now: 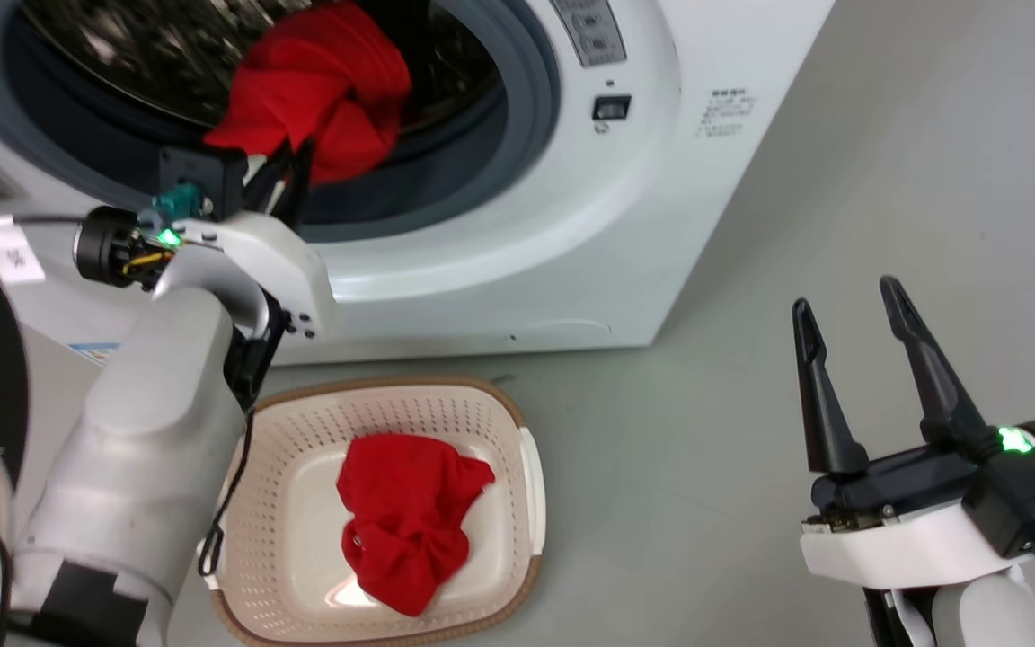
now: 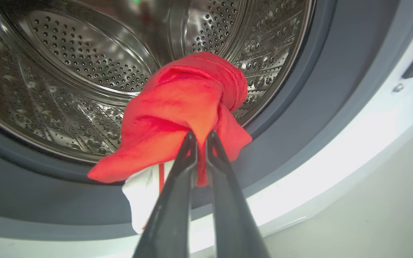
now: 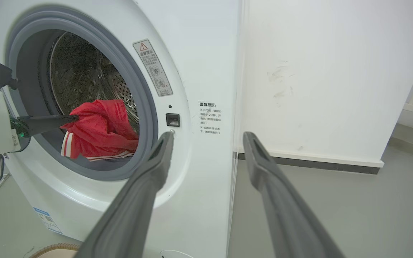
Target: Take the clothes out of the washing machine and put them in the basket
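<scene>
On the washing machine (image 3: 206,53) front, grey sticker (image 3: 152,68) at the porthole's 2 o'clock with red warning triangle and tiny Chinese print, black notice (image 3: 210,117) at 3 o'clock headed 温馨提示, blue label (image 3: 47,219) at 7 o'clock illegible.

**Room at the porthole and over the basket**

The mouth of the washing machine (image 1: 571,270) stands open, but my left jaws, closed on a red garment (image 1: 320,81), fill its lower middle, with the grey rubber ring (image 1: 531,99) just beneath. Behind the bundle, the steel drum (image 2: 84,53) lies open above it and to its left. Below the mouth the basket (image 1: 410,391) sits on the floor (image 1: 679,467) near the machine. A second red garment (image 1: 410,521) covers its middle, leaving bare bottom along the left and back. My left forearm (image 1: 149,431) and a dangling black cable (image 1: 230,503) cross its left rim. Right of the basket the floor is bare, and my right jaws hang spread above it, the gap between them open.
</scene>
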You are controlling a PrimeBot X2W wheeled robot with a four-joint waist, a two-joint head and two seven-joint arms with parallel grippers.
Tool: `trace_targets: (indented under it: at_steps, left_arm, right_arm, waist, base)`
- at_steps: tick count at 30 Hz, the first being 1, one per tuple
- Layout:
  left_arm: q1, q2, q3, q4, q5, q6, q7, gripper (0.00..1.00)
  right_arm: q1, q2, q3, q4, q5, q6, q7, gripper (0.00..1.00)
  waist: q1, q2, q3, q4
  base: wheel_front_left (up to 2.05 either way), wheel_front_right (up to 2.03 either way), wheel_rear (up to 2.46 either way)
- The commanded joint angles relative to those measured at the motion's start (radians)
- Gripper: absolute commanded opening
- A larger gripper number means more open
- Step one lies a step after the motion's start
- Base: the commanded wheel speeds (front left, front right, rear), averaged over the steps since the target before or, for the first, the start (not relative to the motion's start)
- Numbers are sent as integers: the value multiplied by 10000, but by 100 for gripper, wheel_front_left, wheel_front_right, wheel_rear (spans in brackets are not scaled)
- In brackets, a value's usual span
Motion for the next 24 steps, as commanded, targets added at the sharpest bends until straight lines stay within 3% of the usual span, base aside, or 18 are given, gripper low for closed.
trace_targets:
  at_steps: [1, 13, 23, 24]
  left_arm:
    - [531, 109, 113, -589, 74, 85, -70, 0]
    - [2846, 878, 233, -4362, 502, 808, -10, 0]
    - [4193, 1845, 351, -8319, 668, 1730, 1027, 0]
    - [4485, 2083, 450, -9354, 717, 1977, 1275, 0]
  right_arm:
    - [211, 12, -11, 46, -97, -7, -24, 100]
    - [1037, 12, 7, 246, -119, -7, -24, 100]
    - [1493, 11, -9, 372, -108, -7, -23, 100]
    - [1585, 11, 0, 382, -83, -7, -23, 100]
  waist:
    - [1, -1, -552, 334]
    - [1, -1, -1770, 680]
    - [1, -1, -2435, 892]
    - [1, -1, -2527, 940]
  base:
    - [0, 0, 0]
    - [0, 0, 0]
    - [0, 0, 0]
    - [0, 0, 0]
